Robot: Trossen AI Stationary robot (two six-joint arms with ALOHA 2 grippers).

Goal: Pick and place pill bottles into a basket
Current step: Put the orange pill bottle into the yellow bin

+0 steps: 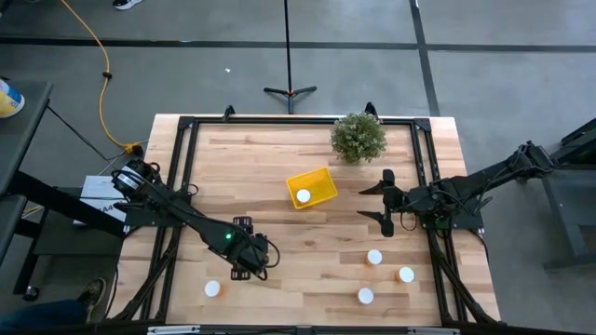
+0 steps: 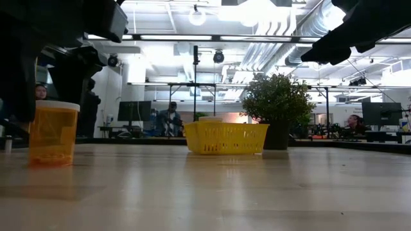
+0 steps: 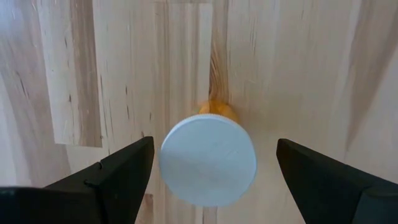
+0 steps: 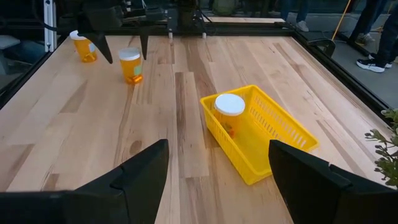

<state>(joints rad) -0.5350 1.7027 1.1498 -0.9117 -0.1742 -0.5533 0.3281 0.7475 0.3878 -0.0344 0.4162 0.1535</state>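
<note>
Hovering at lower centre of the high view, left gripper (image 1: 250, 270) spread wide, straddling a pill bottle (image 3: 208, 160) to grasp it; right gripper (image 1: 385, 203) waiting released at centre right, facing the basket (image 1: 311, 187) already holding one bottle (image 4: 229, 111)

surface (image 1: 307, 242): pale wooden planks, smooth, faint sheen
small yellow rectangular basket (image 4: 273, 134): plastic lattice walls, slightly glossy
orange pill bottle between the left fingers (image 3: 208, 158): translucent plastic body, matt white cap
fingers (image 3: 124, 171): dark, matt
</note>
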